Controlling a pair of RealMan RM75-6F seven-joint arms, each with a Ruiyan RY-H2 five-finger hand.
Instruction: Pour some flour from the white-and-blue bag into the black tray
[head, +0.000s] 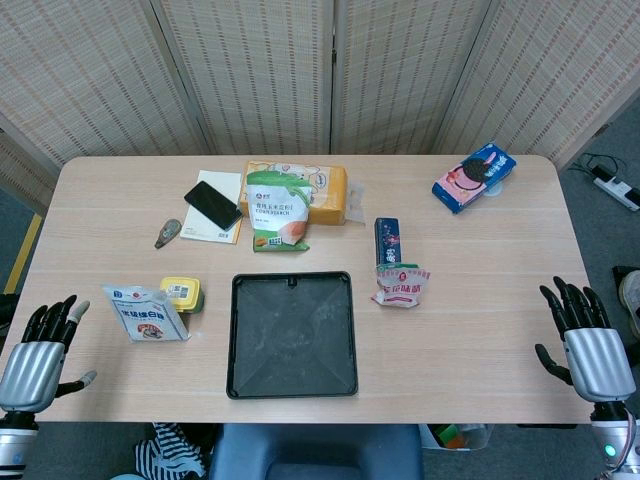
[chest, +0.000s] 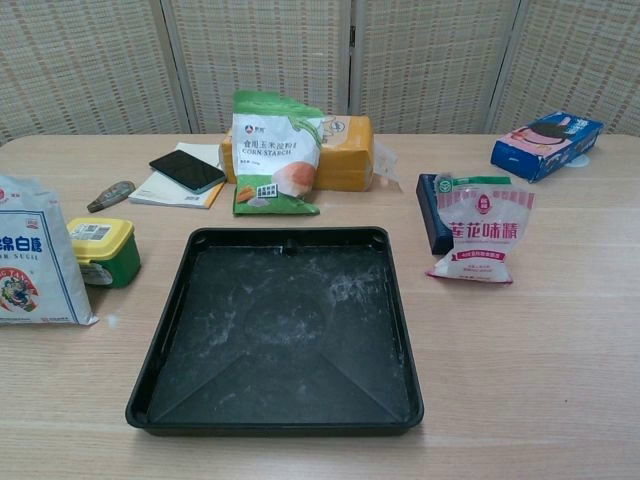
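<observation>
The white-and-blue bag (head: 146, 313) stands upright on the table (head: 480, 330), towards the robot's left, just to the left of the black tray (head: 292, 335) and touching or nearly touching a small yellow-lidded green tub (head: 182, 294) behind it. In the chest view the bag (chest: 35, 255) sits at the left edge of the picture, partly cut off, with blue lettering on its white front.

The left hand (head: 40, 350) hangs off the near-left corner of the table, back of the hand up, fingers spread and straight, the thumb sticking out sideways. It holds nothing. The bag is near those fingertips but clearly apart from them, further in over the table and towards the tray.

The right hand (head: 582, 340) is at the near-right edge, also with fingers fanned apart and empty. The bag is well apart from it, with the whole tray between.

The tray lies flat near the front edge, its floor dusted with faint white smears. Behind it stands a green cornstarch bag (head: 278, 210) against an orange pack (head: 322, 190). To the right of the tray lies a pink-and-white packet (head: 400, 284) beside a dark blue box (head: 387, 240). A phone (head: 212, 204) rests on a notebook (head: 222, 215), and a blue biscuit pack (head: 474, 176) sits at the far right.
</observation>
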